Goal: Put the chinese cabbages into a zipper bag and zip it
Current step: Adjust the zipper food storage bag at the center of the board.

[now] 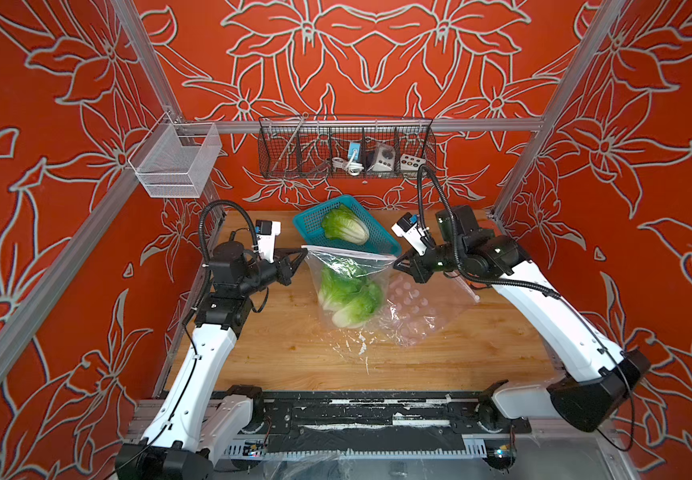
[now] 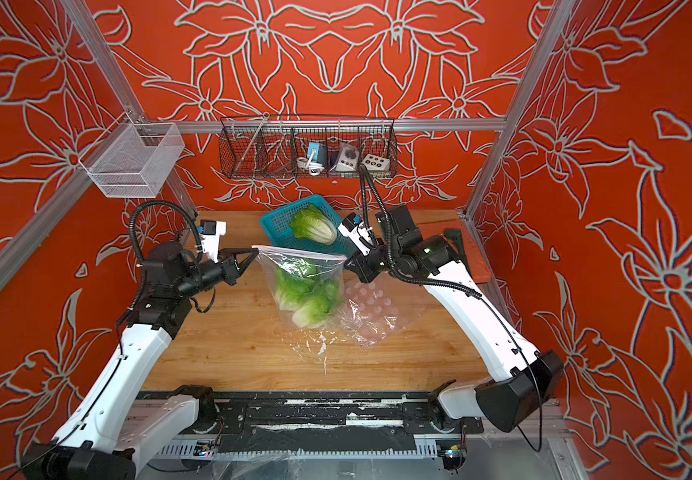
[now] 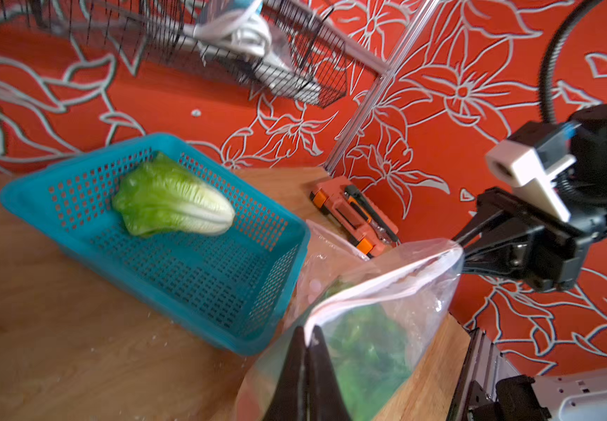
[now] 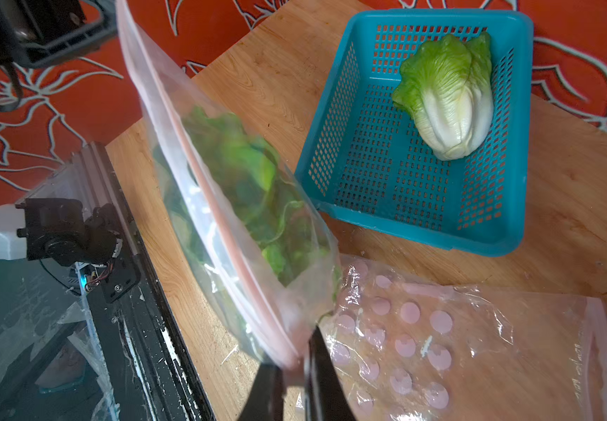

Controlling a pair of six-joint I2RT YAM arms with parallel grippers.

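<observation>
A clear zipper bag (image 1: 350, 266) (image 2: 302, 268) hangs stretched between my two grippers above the table, its pink zip edge pulled flat. Two chinese cabbages (image 1: 348, 297) (image 4: 251, 175) lie inside it, green leaves uppermost. My left gripper (image 1: 304, 250) (image 3: 307, 333) is shut on one top corner of the bag, and my right gripper (image 1: 396, 262) (image 4: 294, 361) is shut on the opposite corner. A third chinese cabbage (image 1: 344, 226) (image 3: 170, 204) (image 4: 447, 94) lies in the teal basket (image 1: 311, 218) (image 4: 385, 182) behind the bag. Whether the zip is sealed I cannot tell.
A second clear bag with pink dots (image 1: 419, 307) (image 4: 458, 346) lies flat on the table under my right gripper. An orange tool (image 3: 356, 218) sits at the back right corner. A black wire rack (image 1: 346, 147) and a white mesh basket (image 1: 174, 162) hang on the frame behind.
</observation>
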